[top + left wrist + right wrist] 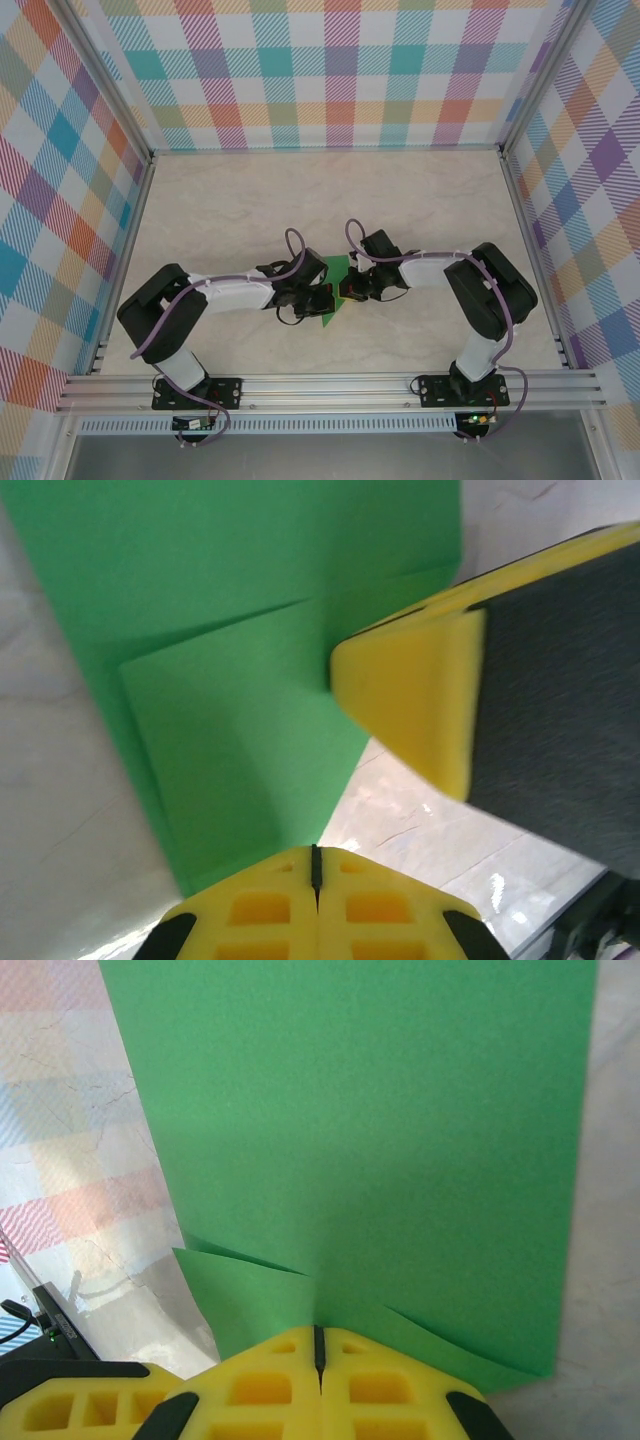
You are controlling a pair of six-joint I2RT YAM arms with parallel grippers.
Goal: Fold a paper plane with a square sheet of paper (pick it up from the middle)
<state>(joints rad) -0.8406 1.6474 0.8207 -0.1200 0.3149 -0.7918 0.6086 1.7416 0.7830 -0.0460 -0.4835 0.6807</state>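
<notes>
1. Top external view: the partly folded green paper [337,268] lies mid-worktop [220,200].
2. Left hand [312,298], at its 9 o'clock, is fully closed, tips touching the paper.
3. Right hand [350,288], at 3 o'clock, is likewise closed; I cannot tell whether it pinches the paper.

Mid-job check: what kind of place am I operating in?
Probably a robot lab test cell: a marble-look table boxed in by plaid-printed walls on aluminium framing.

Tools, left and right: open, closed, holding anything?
Left tool: closed; tips meet the folded green paper, grip unclear.
Right tool: closed, apparently pinching the paper's edge.
</notes>
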